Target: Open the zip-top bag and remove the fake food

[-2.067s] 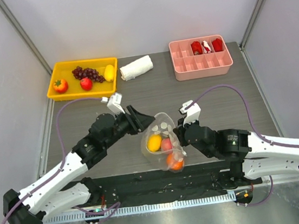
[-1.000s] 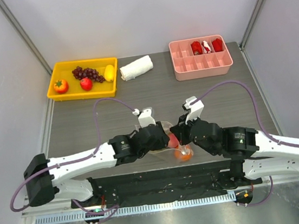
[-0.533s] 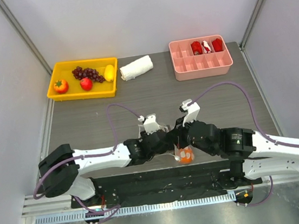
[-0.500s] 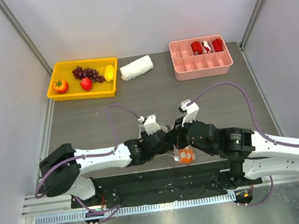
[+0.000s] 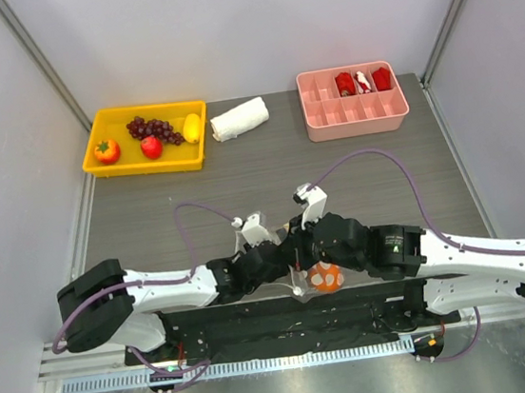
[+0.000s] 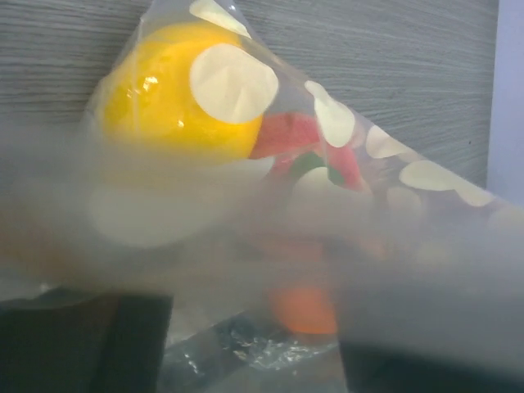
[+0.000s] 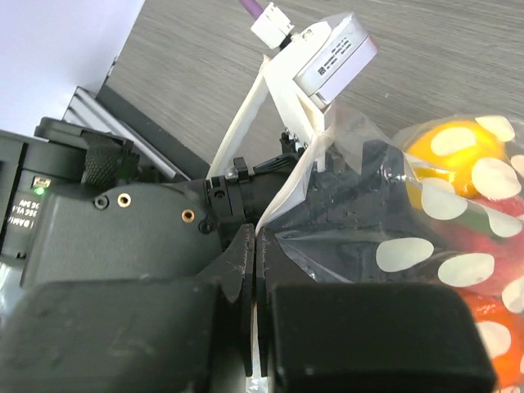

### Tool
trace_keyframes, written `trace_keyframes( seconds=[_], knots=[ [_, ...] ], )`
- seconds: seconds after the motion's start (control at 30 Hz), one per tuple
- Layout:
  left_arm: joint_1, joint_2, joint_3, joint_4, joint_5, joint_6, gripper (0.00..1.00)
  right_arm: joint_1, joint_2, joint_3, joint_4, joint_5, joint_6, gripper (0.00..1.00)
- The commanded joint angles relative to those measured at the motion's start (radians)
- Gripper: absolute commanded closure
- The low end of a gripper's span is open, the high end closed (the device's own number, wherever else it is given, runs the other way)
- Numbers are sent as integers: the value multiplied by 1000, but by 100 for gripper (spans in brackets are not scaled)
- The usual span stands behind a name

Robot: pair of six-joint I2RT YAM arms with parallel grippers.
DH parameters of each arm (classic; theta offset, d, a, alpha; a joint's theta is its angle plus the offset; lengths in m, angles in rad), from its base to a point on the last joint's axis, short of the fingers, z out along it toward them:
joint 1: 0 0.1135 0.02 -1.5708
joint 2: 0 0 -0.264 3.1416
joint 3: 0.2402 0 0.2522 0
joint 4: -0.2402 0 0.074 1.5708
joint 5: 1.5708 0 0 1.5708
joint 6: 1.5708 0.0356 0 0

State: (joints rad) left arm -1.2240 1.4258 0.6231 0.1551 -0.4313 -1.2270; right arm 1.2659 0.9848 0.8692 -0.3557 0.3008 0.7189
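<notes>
— Near edge of the table [image 5: 269,172], dead centre, between the two grippers: any progress worth noting?

— Partway at best, by the look of it. Far left, the yellow tray [image 5: 144,169], holding grapes [image 5: 153,128] and three other small fruits; out of the bag or not, impossible to say. Near and central, the zip-top bag [image 7: 409,254], with a yellow piece [image 6: 172,90], a red one [image 6: 295,135] and an orange one [image 5: 325,276] inside. Zip open or shut: cannot tell. So, emptying left to do, opening perhaps too.

— And the arms?

— Both the left arm [image 5: 159,288] and the right arm [image 5: 461,254] laid out low and long, reaching inward, wrists nearly meeting over the bag. For the right gripper [image 7: 255,327], jaws together, pinched tight on the bag's clear edge. For the left gripper [image 6: 255,360], pushed close against the dotted side: jaws apart, loose film lying between, nothing clamped.

— Next?

— Probably a bite on the opposite lip, then a pull apart.
</notes>
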Motion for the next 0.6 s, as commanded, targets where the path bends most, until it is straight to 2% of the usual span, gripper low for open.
trace_keyframes(
  seconds=[0.0, 0.07, 0.1, 0.2, 0.3, 0.33, 0.37, 0.4, 0.43, 0.47, 0.5, 0.53, 0.57],
  knots=[
    [-8, -62, -7, 29, 17, -74, 15, 10, -24, 17, 84, -43, 10, 99],
    [-8, -59, 18, -34, 16, -142, 12, 9, -34, 19, 95, -55, 17, 99],
    [-8, -54, 38, -78, 11, -231, 12, 10, -40, 16, 109, -61, 25, 99],
    [-8, -27, 11, -23, 31, -300, 12, 10, -43, 11, 136, -104, 57, 99],
    [-6, 4, -77, 174, 52, -353, 16, 12, -41, -10, 181, -141, 89, 98],
    [-8, 11, -103, 314, 54, -367, 19, 12, -35, -18, 188, -147, 96, 99],
    [-8, 33, -132, 367, 43, -376, 23, 12, -31, -25, 192, -155, 97, 99],
    [-8, 41, -154, 411, 34, -382, 32, 10, -25, -27, 189, -158, 96, 99],
    [-6, 47, -181, 426, 23, -382, 34, 12, -18, -26, 184, -157, 88, 99],
    [-5, 44, -183, 381, -1, -371, 34, 12, -17, -22, 170, -146, 77, 99],
    [4, 41, -171, 324, -1, -340, 26, 12, -20, -19, 131, -105, 56, 98],
    [6, 38, -113, 251, -4, -278, 23, 12, -23, -16, 109, -85, 42, 99],
    [6, 36, -77, 77, -15, -244, 20, 12, -28, -15, 87, -65, 31, 98]
  ],
)
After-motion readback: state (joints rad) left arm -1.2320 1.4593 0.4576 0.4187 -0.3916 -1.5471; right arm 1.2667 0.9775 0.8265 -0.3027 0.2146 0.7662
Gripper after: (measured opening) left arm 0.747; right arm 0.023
